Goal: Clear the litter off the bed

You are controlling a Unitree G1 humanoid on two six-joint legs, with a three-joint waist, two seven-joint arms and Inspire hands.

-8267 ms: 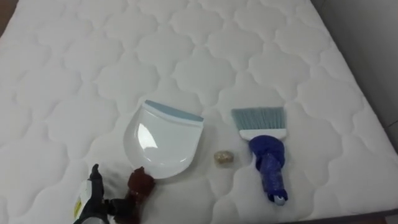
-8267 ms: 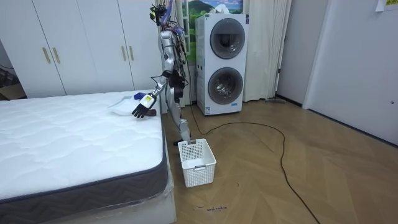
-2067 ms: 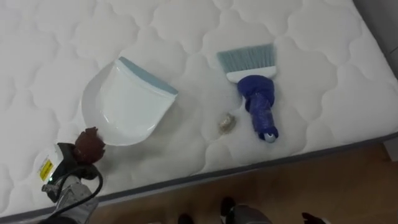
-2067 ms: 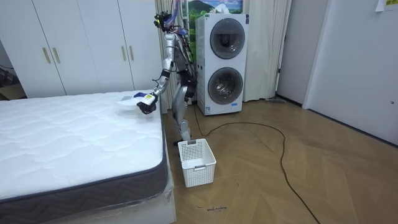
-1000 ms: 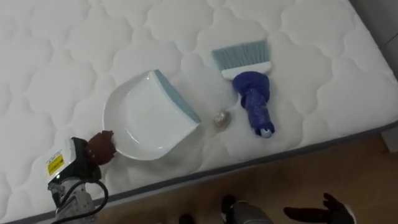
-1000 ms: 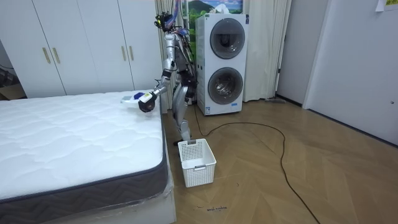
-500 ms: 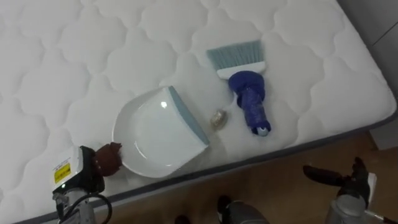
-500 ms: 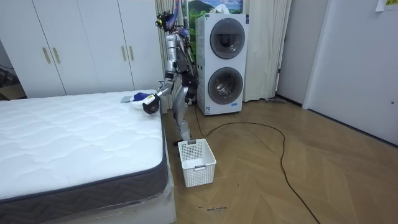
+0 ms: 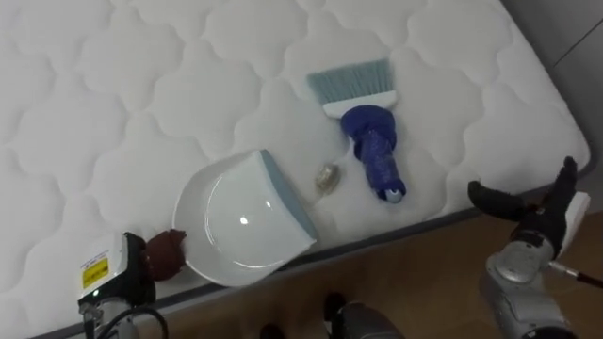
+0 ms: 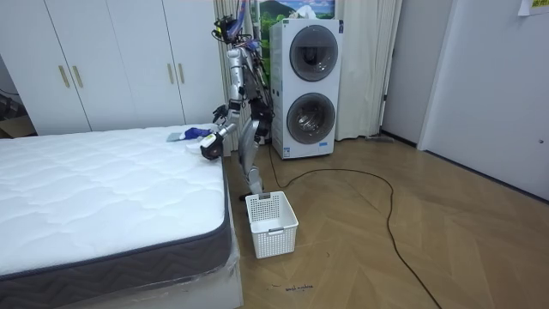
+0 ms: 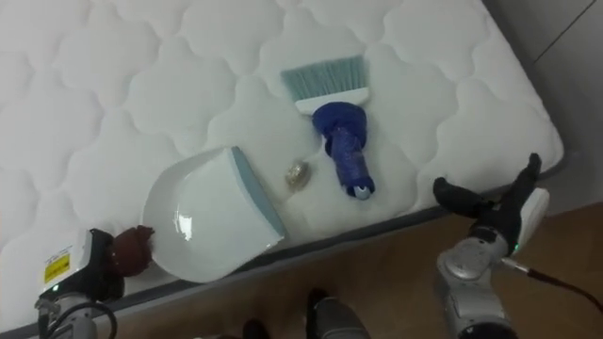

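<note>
Qty: 1 dustpan (image 9: 240,226), 1 brush (image 9: 369,137), 1 debris bit (image 9: 327,176), 1 bed (image 9: 141,94), 1 basket (image 10: 272,225), 2 washers (image 10: 307,53).

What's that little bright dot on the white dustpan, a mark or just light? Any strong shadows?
Left eye view: the dot on the dustpan is glare off its glossy surface; right eye view: it sits further left on the pan, as reflections do. Shadows are soft, just shading in the mattress quilting. Room view: even light, pale sheen on the wooden floor.
</note>
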